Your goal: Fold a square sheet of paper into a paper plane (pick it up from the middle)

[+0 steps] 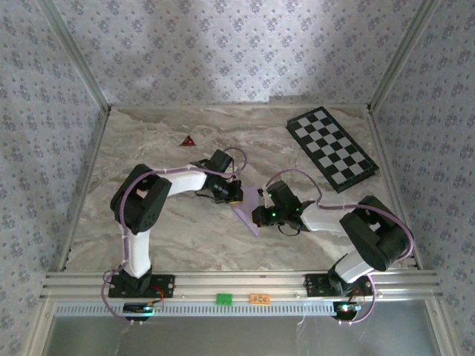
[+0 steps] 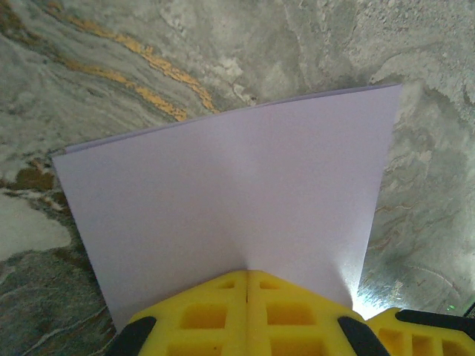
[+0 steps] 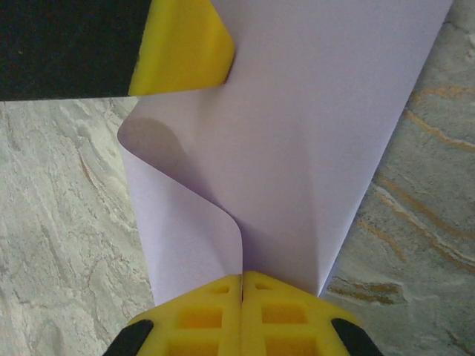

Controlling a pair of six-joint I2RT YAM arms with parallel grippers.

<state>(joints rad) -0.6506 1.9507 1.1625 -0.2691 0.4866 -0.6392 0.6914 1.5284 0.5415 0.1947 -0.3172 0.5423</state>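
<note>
The square sheet of paper [image 1: 249, 213] is pale lilac and sits mid-table between my two grippers. My left gripper [image 2: 249, 273] is shut on one edge of the sheet [image 2: 230, 200], which spreads out wide and smooth ahead of it. My right gripper [image 3: 242, 276] is shut on the opposite edge, where the sheet [image 3: 312, 163] buckles into a curled fold on its left side. From above, the left gripper [image 1: 232, 194] and the right gripper [image 1: 261, 215] face each other closely across the paper. A paper plane is out of view.
A black-and-white checkered board [image 1: 332, 147] lies at the back right. A small dark red triangle [image 1: 188, 141] lies at the back left. The marble tabletop [image 1: 163, 237] is walled in by patterned panels, with a metal rail along the near edge.
</note>
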